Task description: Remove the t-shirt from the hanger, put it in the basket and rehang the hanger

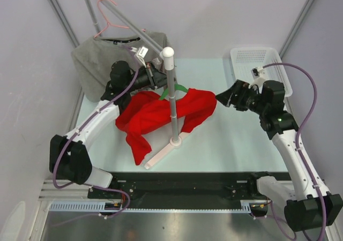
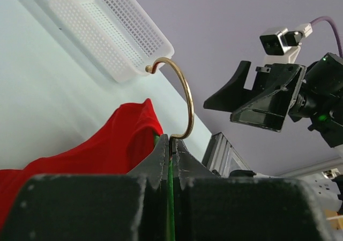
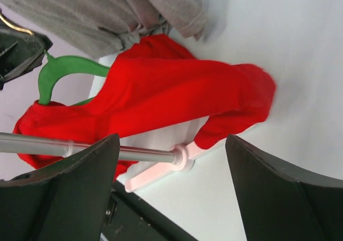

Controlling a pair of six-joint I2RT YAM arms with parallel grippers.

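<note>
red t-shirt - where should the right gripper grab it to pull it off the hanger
I'd take the bunched end of the red t-shirt that lies nearest the right gripper, coming in from the right. That end hangs free in the air, clear of the stand pole, while the left gripper pins the hanger's hook.

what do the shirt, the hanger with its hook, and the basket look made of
shirt: soft cloth, probably cotton knit, matte red; it drapes and folds limply.
hanger: likely plastic, smooth green, with a moulded curve.
hook: metal wire, thin and glossy, with a brass-gold shine.
basket: probably rigid plastic, white, with walls pierced by a fine grid of holes.
</note>
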